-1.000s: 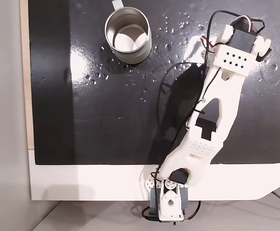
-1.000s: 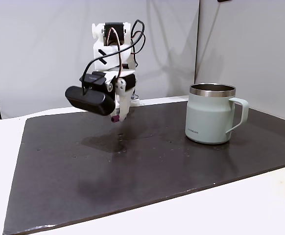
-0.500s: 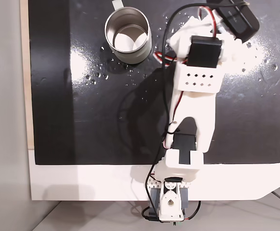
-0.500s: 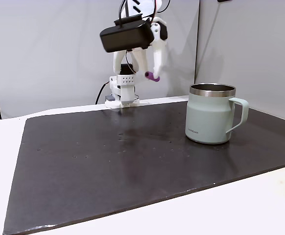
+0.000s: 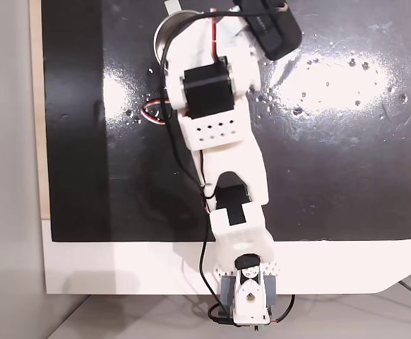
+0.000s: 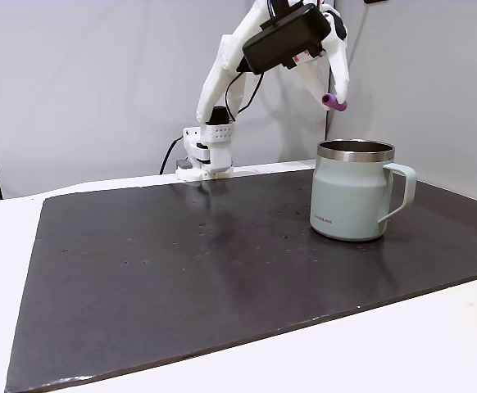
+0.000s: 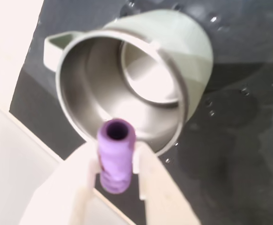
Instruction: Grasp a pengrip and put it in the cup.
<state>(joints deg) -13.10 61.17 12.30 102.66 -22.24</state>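
Jaws are clamped on the pengrip (image 7: 115,154) above the cup's (image 7: 127,89) near rim; early release risks a bounce onto the desk (image 6: 181,270)

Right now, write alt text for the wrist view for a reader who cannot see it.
A purple ribbed pengrip is pinched between the white fingers of the hand, its hollow end pointing toward the open mouth of the cup below. The pale green cup has a shiny steel inside and stands on a dark, glossy mat.
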